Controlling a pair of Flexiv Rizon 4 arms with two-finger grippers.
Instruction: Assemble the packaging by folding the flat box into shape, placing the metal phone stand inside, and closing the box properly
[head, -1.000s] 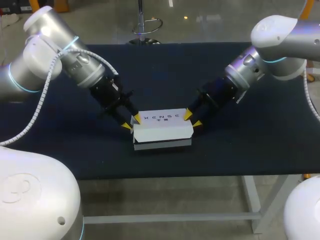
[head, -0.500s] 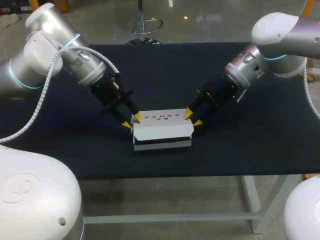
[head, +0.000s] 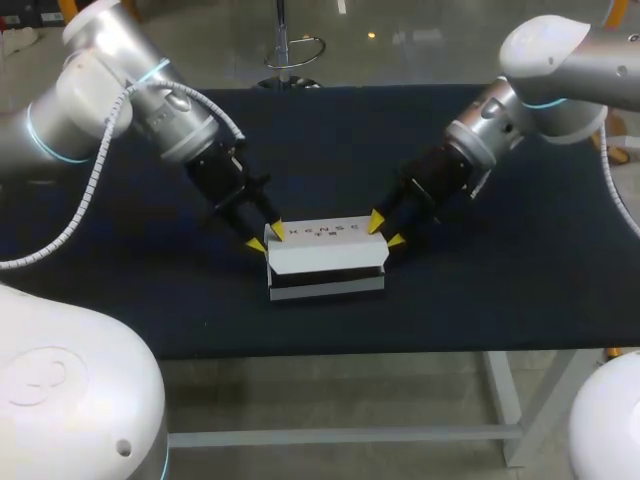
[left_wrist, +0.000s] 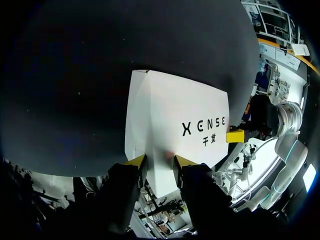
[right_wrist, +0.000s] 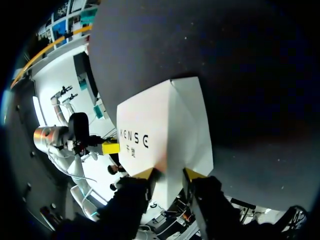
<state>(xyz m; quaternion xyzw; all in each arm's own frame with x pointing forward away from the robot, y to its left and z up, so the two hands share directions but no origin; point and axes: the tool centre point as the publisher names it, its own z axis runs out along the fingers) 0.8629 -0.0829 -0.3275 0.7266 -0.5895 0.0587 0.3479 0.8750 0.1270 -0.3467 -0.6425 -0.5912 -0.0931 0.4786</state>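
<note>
A white box (head: 325, 258) with dark lettering on its top lies near the table's front middle. Its folded lid (head: 320, 235) stands a little above the grey base (head: 327, 288), and a dark gap shows between them. My left gripper (head: 265, 238) is at the lid's left end, shut on that end. The right gripper (head: 386, 231) holds the lid's right end the same way. In the left wrist view the lid (left_wrist: 170, 125) runs ahead from between my fingers (left_wrist: 160, 162). The right wrist view shows the lid (right_wrist: 165, 125) between that gripper's tips (right_wrist: 169, 173). No metal phone stand is visible.
The dark table cloth (head: 500, 270) stretches to both sides of the box and behind it. The table's front edge runs close below the box. Both arms slant down toward the box from the back corners.
Both grippers have risen a little and drawn toward the back. The lid has come up with them, and a dark gap over the base has opened.
</note>
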